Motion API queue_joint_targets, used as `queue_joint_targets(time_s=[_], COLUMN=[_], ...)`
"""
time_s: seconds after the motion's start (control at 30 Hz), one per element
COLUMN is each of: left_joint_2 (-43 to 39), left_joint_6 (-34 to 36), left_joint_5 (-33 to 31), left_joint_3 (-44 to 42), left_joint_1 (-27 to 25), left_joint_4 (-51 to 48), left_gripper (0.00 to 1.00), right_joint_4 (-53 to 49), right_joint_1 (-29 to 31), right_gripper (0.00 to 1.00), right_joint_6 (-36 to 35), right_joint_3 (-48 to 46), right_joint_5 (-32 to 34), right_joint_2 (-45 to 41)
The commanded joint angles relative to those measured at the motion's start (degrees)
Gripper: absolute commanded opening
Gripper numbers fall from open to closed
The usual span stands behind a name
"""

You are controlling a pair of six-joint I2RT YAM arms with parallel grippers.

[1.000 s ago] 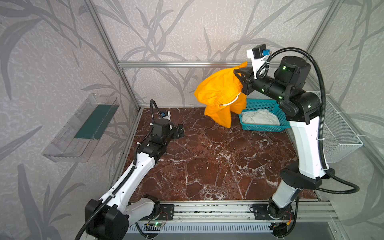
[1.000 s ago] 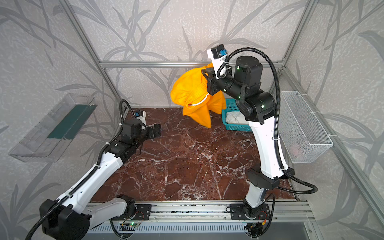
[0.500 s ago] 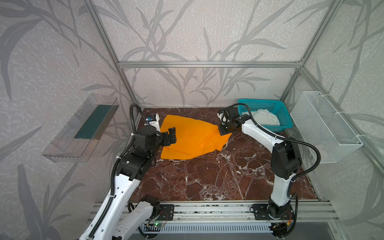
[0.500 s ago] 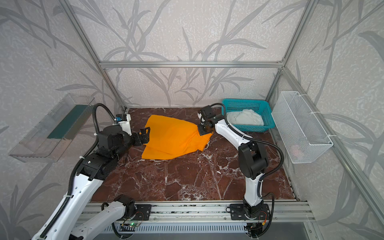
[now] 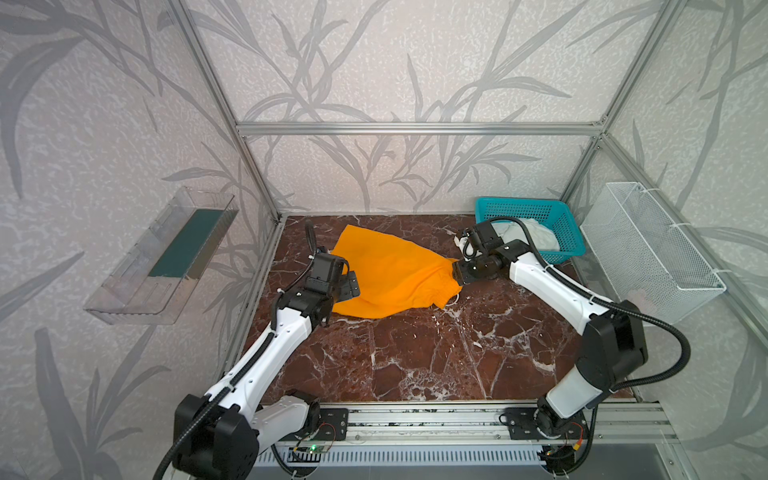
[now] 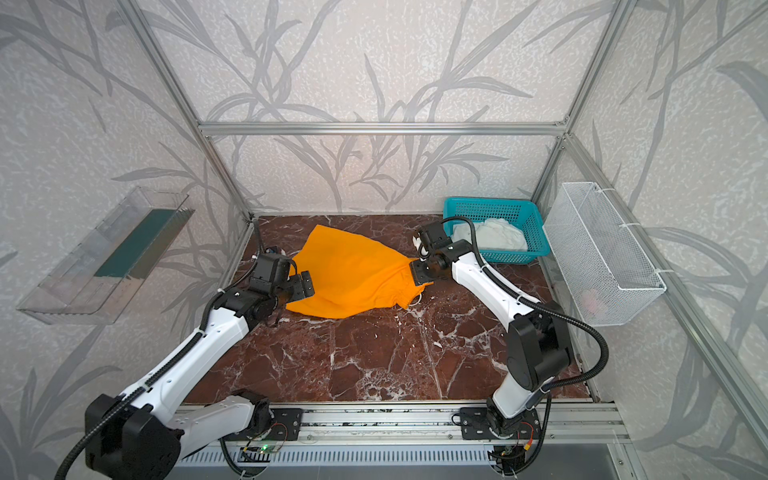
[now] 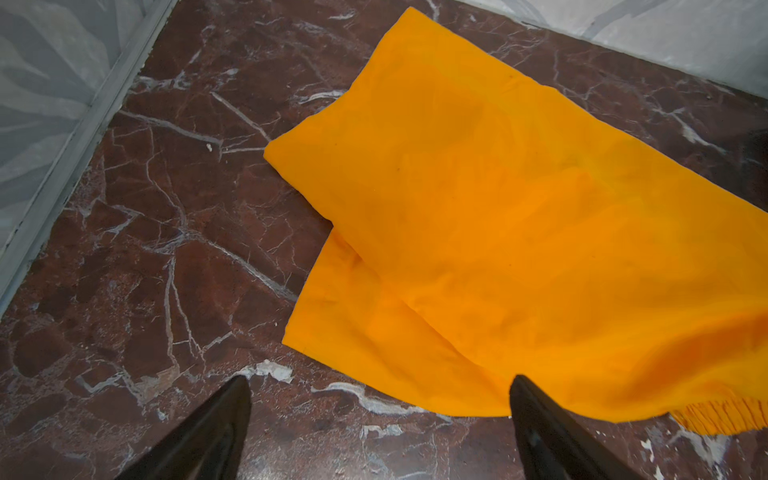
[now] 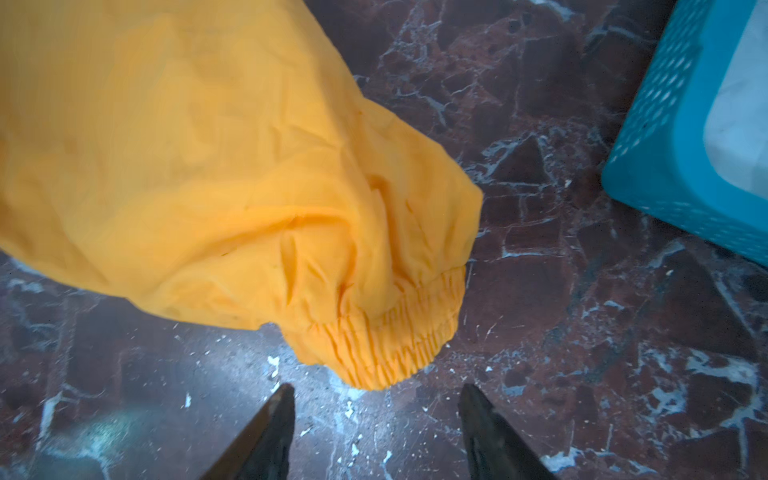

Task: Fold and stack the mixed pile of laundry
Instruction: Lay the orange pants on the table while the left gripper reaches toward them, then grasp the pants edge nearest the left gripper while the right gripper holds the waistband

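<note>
Bright orange cloth trousers (image 5: 390, 274) lie spread flat on the dark red marble tabletop (image 5: 415, 353). They cover its far left part, running from near the left edge toward the middle. In both top views the legs point to the far left corner, and the gathered elastic waistband (image 8: 386, 336) points to the right. The left wrist view shows one leg lying partly over the other, the hems side by side on the marble.

The left tool (image 5: 352, 286) is held well above the table at the trousers' left edge with its black fingers (image 7: 540, 424) spread wide and nothing clamped between them. One finger is over the orange cloth, the other over bare marble. The fingers do not touch the cloth.

The right tool (image 5: 459, 274) is at the waistband end. In the right wrist view its fingers (image 8: 270, 432) stand apart and unclenched. The bunched waistband lies just ahead of the tips and is not gripped.

A teal perforated plastic basket (image 5: 559, 226) stands in the far right corner of the tabletop. It holds a crumpled white cloth garment (image 5: 536, 237), partly hidden behind the right arm's cable. Any collar or print on it cannot be made out.

A white wire basket (image 5: 648, 249) hangs on the right wall.
</note>
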Motion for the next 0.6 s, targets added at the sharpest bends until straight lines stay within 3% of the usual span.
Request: queue_joint_targets(time_s=[0.0,0.1,0.23,0.47,0.57], left_joint_2=[4.1,9.1,15.5,28.4,33.8], left_joint_6=[-4.2,-4.8,-2.2,-2.2,-1.6], left_joint_5=[-0.6,1.4,1.0,-3.0,-1.9], left_joint_3=[-0.4,0.1,3.5,10.6,14.9], left_joint_1=[5.2,10.1,11.8,13.7,15.3], left_joint_4=[6.7,10.5,12.2,12.3,12.3], left_gripper=[0.93,0.90,0.90,0.88,0.86], right_joint_4=[4.1,9.6,15.6,20.6,22.0], right_joint_1=[1.6,2.4,3.2,3.2,3.2], right_gripper=[0.63,0.58,0.55,0.57,0.58], right_joint_6=[2.6,6.3,10.3,12.8,13.1], right_joint_3=[-4.0,-9.0,-15.1,-17.6,-16.5], right_joint_5=[-10.4,-16.5,-18.4,-12.7,-10.8], right_joint_2=[-2.3,-2.9,-2.6,3.1,6.3])
